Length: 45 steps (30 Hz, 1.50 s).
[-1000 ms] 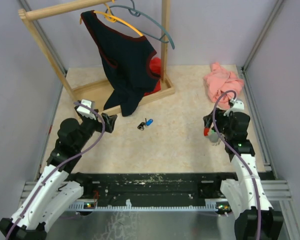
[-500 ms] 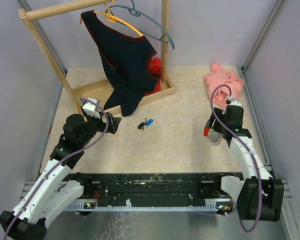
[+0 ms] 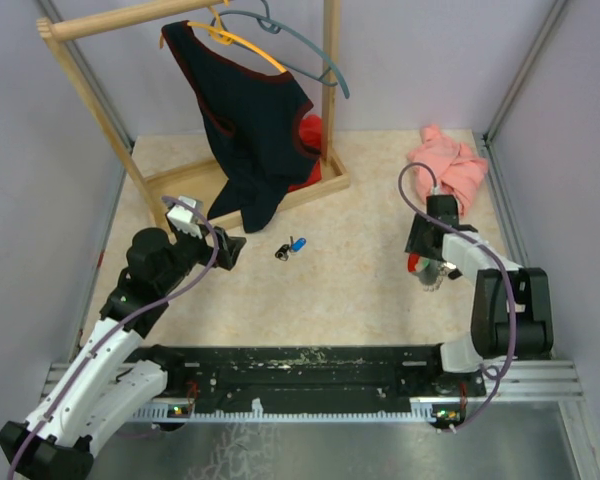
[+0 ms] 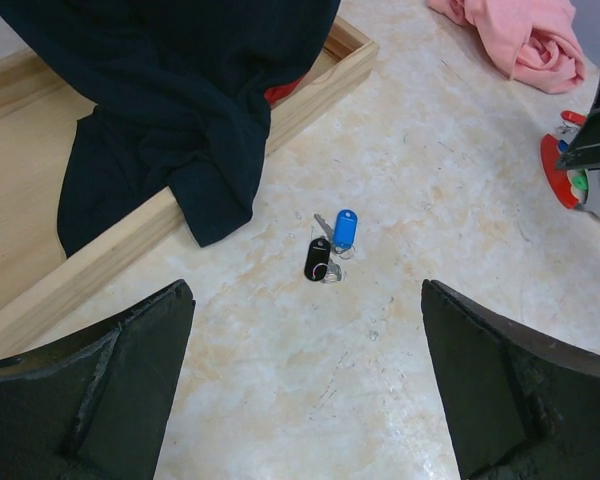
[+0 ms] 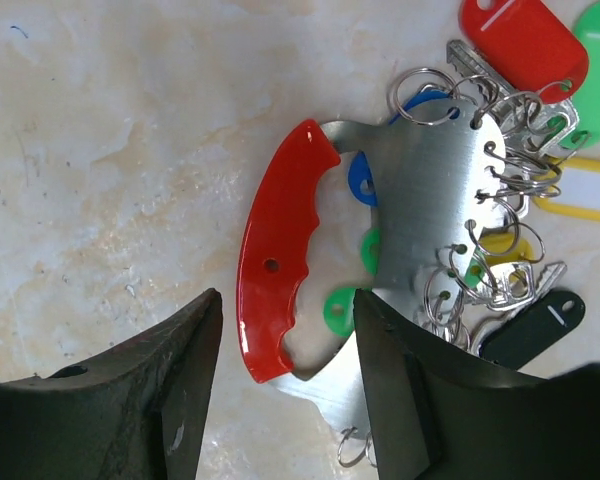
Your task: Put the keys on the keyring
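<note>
Two small keys (image 3: 290,247), one with a blue tag and one with a black tag, lie together mid-table. In the left wrist view the keys (image 4: 332,245) sit just beyond my left gripper (image 4: 305,290), which is wide open and empty. In the top view the left gripper (image 3: 230,250) is left of them. The keyring (image 5: 430,190) is a steel plate with a red handle (image 5: 275,260), several wire rings and coloured tags. My right gripper (image 5: 285,300) stands open astride that red handle, a gap showing on the left side. From above, the right gripper (image 3: 425,262) partly covers the keyring (image 3: 414,264).
A wooden rack (image 3: 280,195) at the back left carries a dark garment (image 3: 255,120) and hangers (image 3: 280,45), with red cloth (image 3: 308,135) behind. A pink cloth (image 3: 447,165) lies at the back right. Grey walls close in both sides.
The right arm has swung and set its gripper over the keyring's red handle, jaws narrowing slightly. The left arm shifted a little toward the keys, still open.
</note>
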Each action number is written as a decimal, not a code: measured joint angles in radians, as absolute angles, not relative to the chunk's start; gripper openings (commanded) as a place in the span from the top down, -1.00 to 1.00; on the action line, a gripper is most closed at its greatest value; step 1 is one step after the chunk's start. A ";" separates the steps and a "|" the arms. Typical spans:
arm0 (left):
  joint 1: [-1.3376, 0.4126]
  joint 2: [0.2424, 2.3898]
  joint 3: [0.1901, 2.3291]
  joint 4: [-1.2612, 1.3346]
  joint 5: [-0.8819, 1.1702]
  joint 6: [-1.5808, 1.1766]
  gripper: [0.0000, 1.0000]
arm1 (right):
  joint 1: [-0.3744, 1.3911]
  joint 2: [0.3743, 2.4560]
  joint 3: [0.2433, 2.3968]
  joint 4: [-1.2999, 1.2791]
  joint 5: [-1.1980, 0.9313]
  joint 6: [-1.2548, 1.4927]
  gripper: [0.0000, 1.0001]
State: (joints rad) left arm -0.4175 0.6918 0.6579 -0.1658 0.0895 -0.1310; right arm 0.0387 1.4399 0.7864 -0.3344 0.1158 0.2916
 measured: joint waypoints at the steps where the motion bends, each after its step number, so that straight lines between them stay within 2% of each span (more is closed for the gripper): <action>1: -0.417 0.692 0.658 -0.166 0.094 -0.131 -0.99 | 0.039 1.457 0.791 -0.330 0.117 0.292 -0.10; 10: -0.400 0.702 0.658 -0.165 0.139 -0.135 -0.99 | 0.045 1.567 0.839 -0.322 0.124 0.292 -0.05; 14: -0.395 0.701 0.658 -0.165 0.156 -0.135 -0.99 | 0.064 1.609 0.875 -0.325 0.154 0.294 0.04; 17: -0.395 0.701 0.658 -0.163 0.169 -0.135 -0.99 | 0.068 1.621 0.885 -0.323 0.172 0.296 0.13; 23: -0.394 0.704 0.658 -0.156 0.199 -0.141 -0.99 | 0.099 1.632 0.892 -0.317 0.210 0.298 0.47; 33: -0.391 0.793 0.630 -0.078 0.310 -0.243 -0.97 | 0.274 1.567 0.829 -0.309 0.189 0.287 0.62; 40: -0.391 0.900 0.550 0.066 0.443 -0.382 -0.91 | 0.485 1.475 0.764 -0.245 0.101 0.281 0.67; 45: -0.391 0.983 0.524 0.141 0.504 -0.460 -0.90 | 0.554 1.426 0.726 -0.169 0.026 0.291 0.71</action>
State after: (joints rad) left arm -0.3912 0.9829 0.5243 0.1413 0.5037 -0.4603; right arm 0.5545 1.4261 0.7258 -0.1692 0.0261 0.2913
